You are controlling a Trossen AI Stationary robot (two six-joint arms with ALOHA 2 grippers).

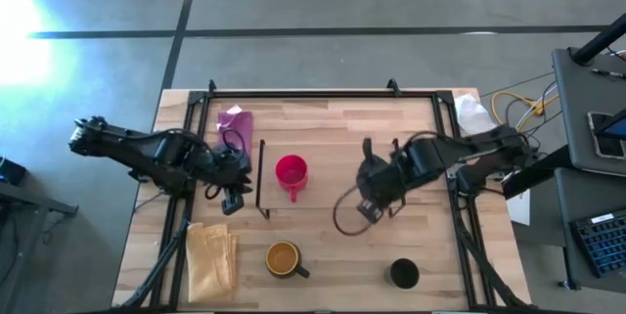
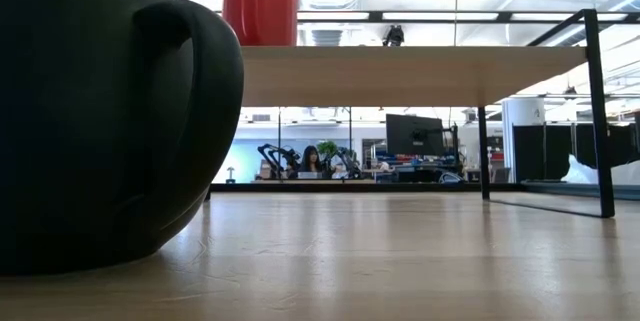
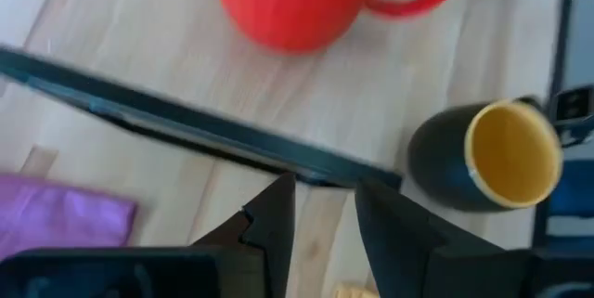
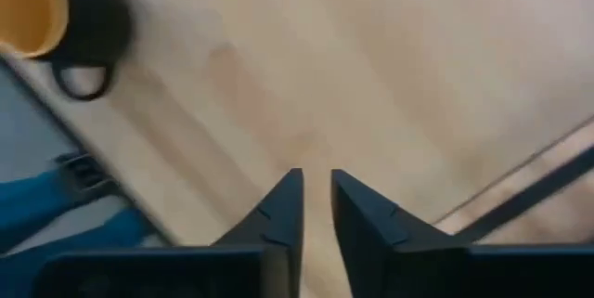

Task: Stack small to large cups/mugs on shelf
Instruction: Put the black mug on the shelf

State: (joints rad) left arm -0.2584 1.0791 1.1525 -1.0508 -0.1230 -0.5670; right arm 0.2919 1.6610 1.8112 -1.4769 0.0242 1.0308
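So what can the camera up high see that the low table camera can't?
Only the high view shows both arms, with the left tool beside the shelf's left bracket and the right tool over the shelf, plus the black cup, a purple cloth and a tan cloth.

Only the low view shows the room behind the table, with a person far off, and the shelf's underside.

Both show the red cup on the shelf, and the yellow mug.
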